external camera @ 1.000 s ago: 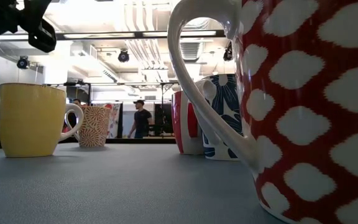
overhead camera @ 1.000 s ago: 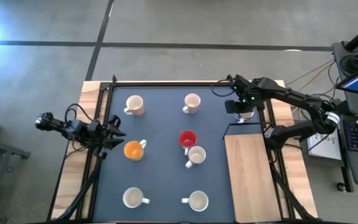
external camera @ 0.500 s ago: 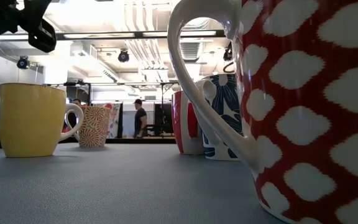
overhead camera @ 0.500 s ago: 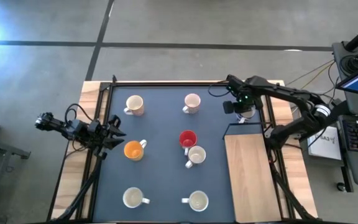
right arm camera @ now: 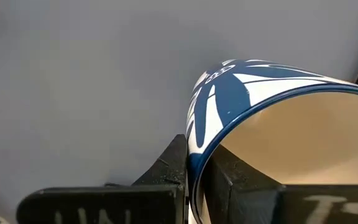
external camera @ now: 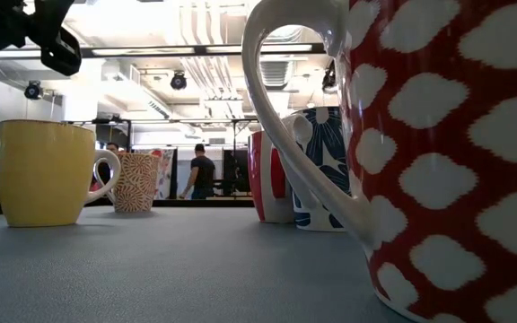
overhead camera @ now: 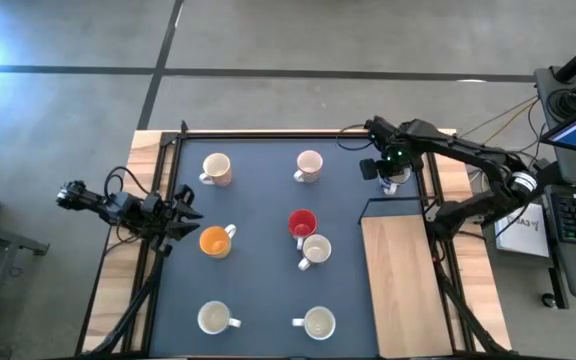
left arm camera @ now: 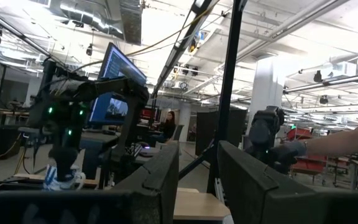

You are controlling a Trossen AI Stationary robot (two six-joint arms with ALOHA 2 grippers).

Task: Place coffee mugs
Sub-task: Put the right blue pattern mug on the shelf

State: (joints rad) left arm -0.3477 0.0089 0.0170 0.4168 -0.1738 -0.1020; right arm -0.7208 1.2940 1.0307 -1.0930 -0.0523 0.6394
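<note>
The right gripper (overhead camera: 392, 176), reaching to the table's two o'clock edge, pinches the rim of a white, blue-flowered ceramic mug (right arm camera: 272, 118). The left gripper (overhead camera: 190, 212) waits at nine o'clock, fingers apart.

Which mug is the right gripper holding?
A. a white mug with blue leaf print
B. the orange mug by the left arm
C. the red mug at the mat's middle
A: the right wrist view shows the fingers pinching the rim of the blue-leaf mug.
</note>
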